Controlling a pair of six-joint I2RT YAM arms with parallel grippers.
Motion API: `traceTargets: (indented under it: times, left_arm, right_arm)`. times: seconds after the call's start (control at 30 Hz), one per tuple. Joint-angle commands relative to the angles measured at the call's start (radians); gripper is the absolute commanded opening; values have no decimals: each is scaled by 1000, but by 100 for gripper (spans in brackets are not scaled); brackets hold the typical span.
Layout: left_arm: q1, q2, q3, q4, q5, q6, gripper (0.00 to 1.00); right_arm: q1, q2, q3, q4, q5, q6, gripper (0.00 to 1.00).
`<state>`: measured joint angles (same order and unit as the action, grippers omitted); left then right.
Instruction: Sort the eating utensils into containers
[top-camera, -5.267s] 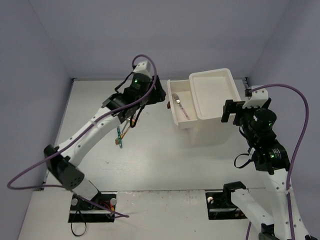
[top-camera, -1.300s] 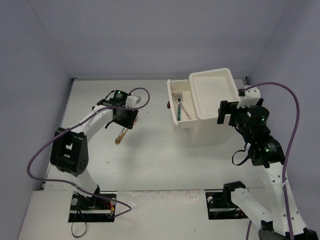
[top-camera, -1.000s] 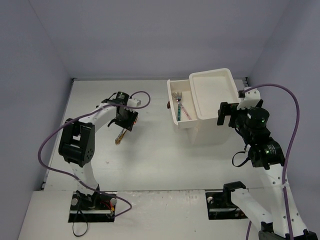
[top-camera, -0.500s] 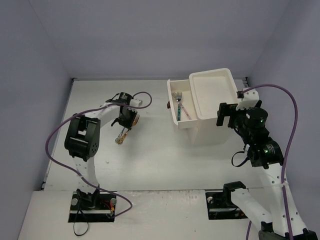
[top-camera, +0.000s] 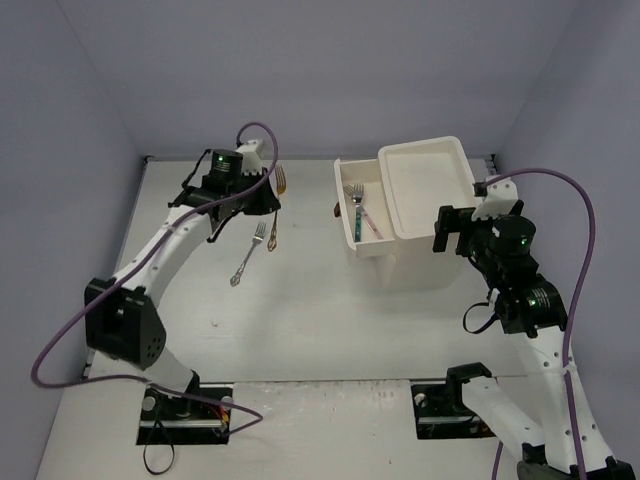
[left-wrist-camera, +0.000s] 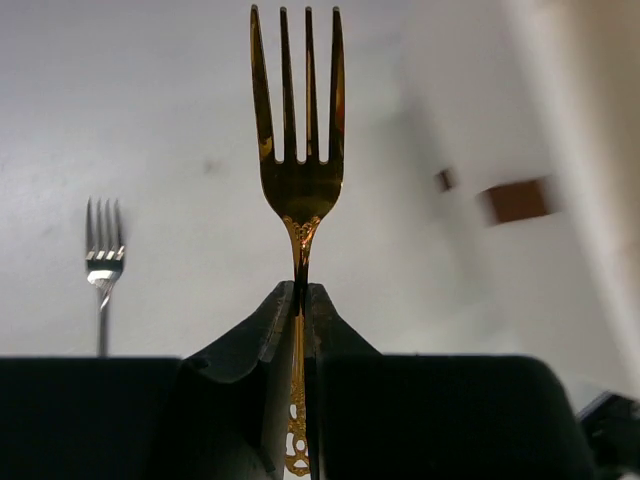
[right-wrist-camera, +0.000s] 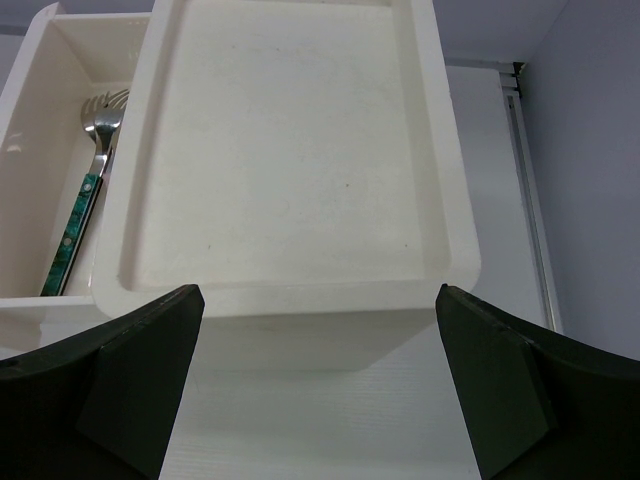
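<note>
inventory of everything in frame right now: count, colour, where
gold fork: 1, gold, off the table, clamped by its handle, tines pointing away from the fingers
silver fork: 1, silver, flat on the table near the left arm
teal-handled fork: 1, silver head and teal handle, in the open drawer
thin utensil: 1, pale, same drawer, too small to identify
open drawer: 1, white, pulled out leftward, brown handle
drawer unit: 1, white, right side of the table
table: 1, white
left gripper: 1, black, shut on the gold fork
right gripper: 1, black, open, empty, facing the drawer unit
</note>
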<state>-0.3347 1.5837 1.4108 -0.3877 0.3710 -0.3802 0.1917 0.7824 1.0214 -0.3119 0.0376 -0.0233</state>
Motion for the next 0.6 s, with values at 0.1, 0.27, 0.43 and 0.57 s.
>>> traceTargets:
  times: [0.1, 0.27, 0.43, 0.57]
  left_arm:
    - [-167, -39, 209, 224, 11, -430, 0]
    - [-286, 54, 313, 301, -62, -525, 1]
    - [-369, 166, 385, 343, -123, -558, 15]
    - [-386, 210, 422, 312, -182, -541, 25]
  right_arm:
    - [9, 15, 17, 57, 10, -2, 100]
    - [9, 10, 15, 57, 8, 2, 100]
    - [9, -11, 6, 56, 7, 9, 100]
    - [9, -31, 3, 53, 24, 6, 100]
